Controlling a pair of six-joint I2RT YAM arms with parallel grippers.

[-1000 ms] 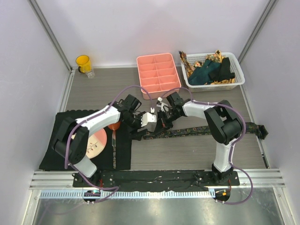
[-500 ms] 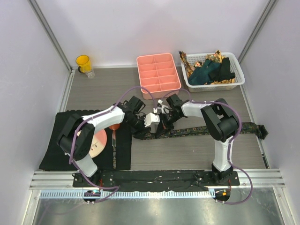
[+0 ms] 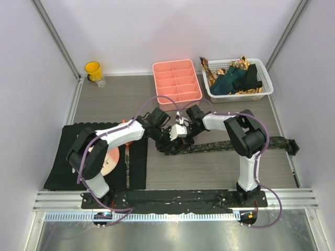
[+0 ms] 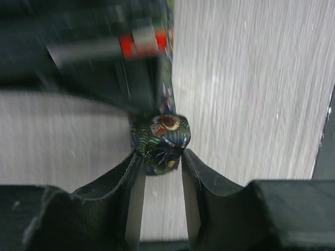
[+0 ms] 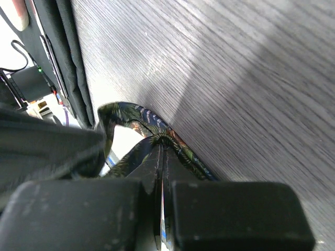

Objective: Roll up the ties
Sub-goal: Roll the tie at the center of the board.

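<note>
Since a second ago my left arm has swung in toward the middle of the table and its jaws have narrowed, while my right arm has hardly shifted. The dark tie (image 3: 225, 145) lies flat across the table from the centre out to the right edge. Its left end is folded over in a loose, open loop (image 4: 161, 140). That loop sits between the fingers of my left gripper (image 4: 159, 157), which pinch it from both sides. My right gripper (image 5: 161, 151) is pressed together on a fold of the same tie just beside the loop. The fabric looks light, soft and a little slippery, so I judge the loop will come undone if squeezed unevenly. The best hold is across the loop's flat sides, with the loose strip kept taut. One tie is on the table. The white basket (image 3: 238, 95) at the far right holds one teal tie (image 3: 226, 81), one black tie (image 3: 252, 76) and some gold-brown fabric (image 3: 209, 68). I cannot tell whether that fabric is one tie or more. Left of the basket is one pink tray (image 3: 155, 78) with compartments, and at the far left one yellow cup (image 3: 93, 69). Near left lies one black placemat (image 3: 63, 172) with one plate (image 3: 107, 161) on it.
</note>
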